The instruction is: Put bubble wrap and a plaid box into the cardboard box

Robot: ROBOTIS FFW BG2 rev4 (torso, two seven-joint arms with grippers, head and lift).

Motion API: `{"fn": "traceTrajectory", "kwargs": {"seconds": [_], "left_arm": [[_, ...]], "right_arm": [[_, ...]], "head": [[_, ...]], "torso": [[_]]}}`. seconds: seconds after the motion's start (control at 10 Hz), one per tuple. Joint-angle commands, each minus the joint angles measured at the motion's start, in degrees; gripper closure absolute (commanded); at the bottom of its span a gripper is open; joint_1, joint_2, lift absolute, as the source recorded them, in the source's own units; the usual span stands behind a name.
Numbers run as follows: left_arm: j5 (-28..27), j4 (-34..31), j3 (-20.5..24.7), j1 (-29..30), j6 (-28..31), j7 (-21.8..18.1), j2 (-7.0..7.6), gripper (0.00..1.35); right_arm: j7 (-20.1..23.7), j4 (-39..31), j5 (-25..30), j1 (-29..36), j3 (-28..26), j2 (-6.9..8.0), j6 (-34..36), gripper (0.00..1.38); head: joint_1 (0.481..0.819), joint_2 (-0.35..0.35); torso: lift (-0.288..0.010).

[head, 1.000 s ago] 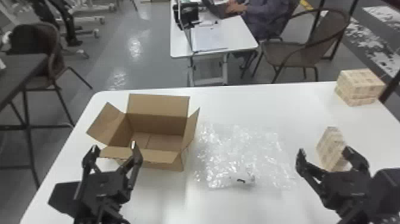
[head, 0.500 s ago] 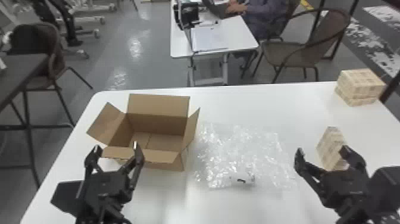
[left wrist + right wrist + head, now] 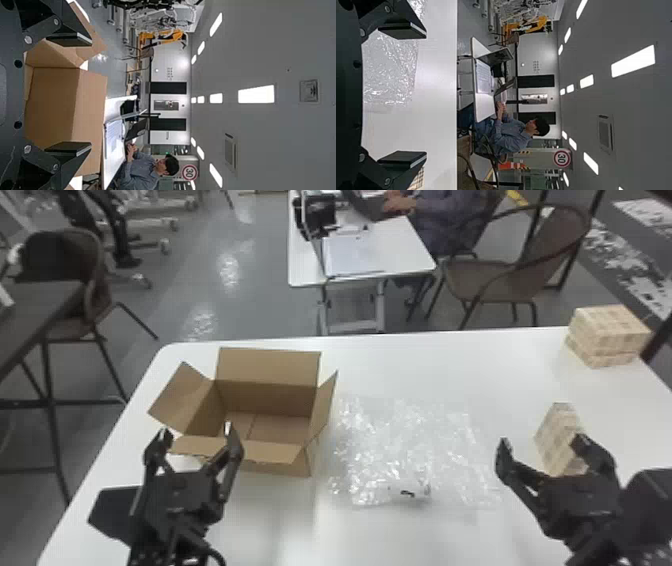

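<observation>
On the worktop (image 3: 270,520), packing looks unstarted: the carton (image 3: 270,402), mouth up, long axis left to right, has both items left to receive. The wrap (image 3: 410,445) lies flat right of it; farther right stands the plaid box (image 3: 555,435), seemingly pointing fore and aft. Both end effectors, the left (image 3: 197,433) at the carton's near side, the right (image 3: 542,442) well right, are wide, unloaded.

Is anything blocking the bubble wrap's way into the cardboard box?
Only an upturned flap of the cardboard box, on the side facing the bubble wrap. Nothing else visible lies between them; lifting over should probably work.
</observation>
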Motion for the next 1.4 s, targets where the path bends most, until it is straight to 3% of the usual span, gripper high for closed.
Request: {"fn": "traceTrajectory", "kwargs": {"seconds": [0.0, 0.1, 0.3, 0.7, 0.8, 1.0, 1.1, 1.3], "left_arm": [[2.12, -0.17, 1.51, -2.15, 4.78, -1.71, -0.05, 0.36], [4.76, -0.26, 3.62, -4.18, 10.23, -3.2, -0.22, 0.36], [4.76, -2.54, 8.72, -8.13, 16.56, -4.78, -0.55, 0.36], [2.56, -8.08, 21.99, -17.1, 42.22, -18.76, -0.55, 0.36], [4.23, -8.08, 24.45, -18.5, 45.92, -20.08, -0.55, 0.36], [8.53, -8.08, 27.88, -19.73, 49.87, -20.34, -0.55, 0.36], [7.92, -7.55, 28.85, -19.91, 50.05, -20.34, -0.55, 0.36], [16.88, -1.05, 30.6, -21.23, 49.61, -20.78, -0.55, 0.36]], "right_arm": [[0.23, 0.07, -0.08, -0.13, 0.0, 0.0, 0.0, 0.22], [0.49, 0.42, -0.61, -0.13, 0.0, 0.0, 0.0, 0.22], [0.66, 0.51, -0.7, -0.22, 0.0, -0.09, 0.0, 0.22], [1.63, 0.86, -0.7, -0.84, 0.18, -0.18, 0.0, 0.22], [2.33, 1.03, -0.7, -1.19, 0.26, -0.26, 0.0, 0.22], [2.6, 1.3, -0.7, -1.54, 0.35, -0.26, 0.18, 0.22], [2.6, 1.47, -0.61, -1.72, 0.53, -0.18, 0.18, 0.22], [2.69, 1.47, -0.61, -1.72, 0.62, -0.18, 0.26, 0.22]], "head": [[0.695, 0.109], [0.695, 0.112], [0.695, 0.137], [0.695, 0.218], [0.695, 0.24], [0.695, 0.289], [0.695, 0.303], [0.695, 0.325]], "torso": [[-0.107], [-0.107], [-0.107], [-0.107], [-0.107], [-0.107], [-0.107], [-0.107]]}}
